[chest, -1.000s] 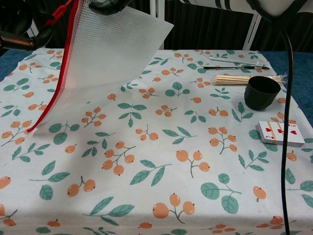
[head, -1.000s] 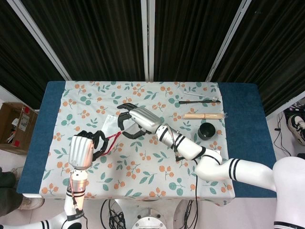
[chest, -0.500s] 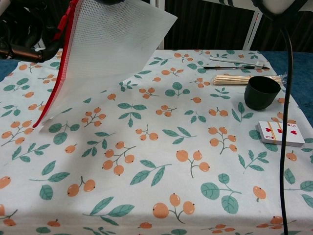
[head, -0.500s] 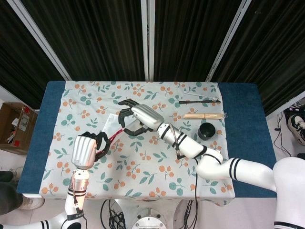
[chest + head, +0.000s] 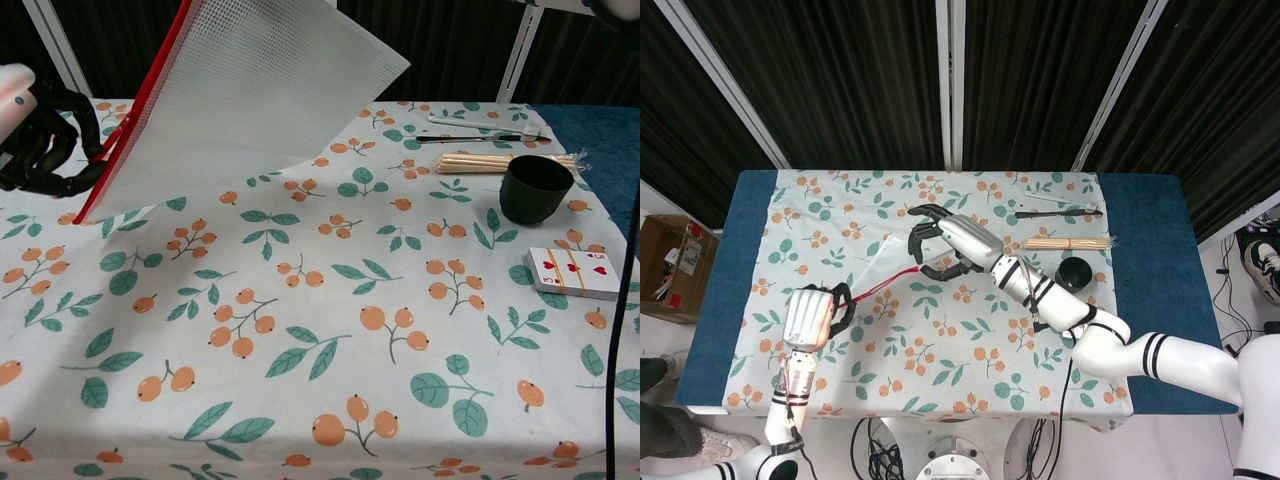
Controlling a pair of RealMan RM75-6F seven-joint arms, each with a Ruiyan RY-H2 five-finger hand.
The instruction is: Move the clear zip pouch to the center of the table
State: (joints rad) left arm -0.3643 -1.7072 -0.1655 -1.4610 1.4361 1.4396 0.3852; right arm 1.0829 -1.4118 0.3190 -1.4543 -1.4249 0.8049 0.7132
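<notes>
You had the clear mesh zip pouch with the red zipper edge [image 5: 270, 80] lifted off the floral tablecloth [image 5: 330, 330], stretched in the air between both hands over the left half. Your right hand [image 5: 952, 243] curled its fingers around the pouch's upper end, while your left hand [image 5: 810, 318] pinched the red lower corner. The lift was done; by my judgement, carrying it rightward to the centre and laying it flat remained.
</notes>
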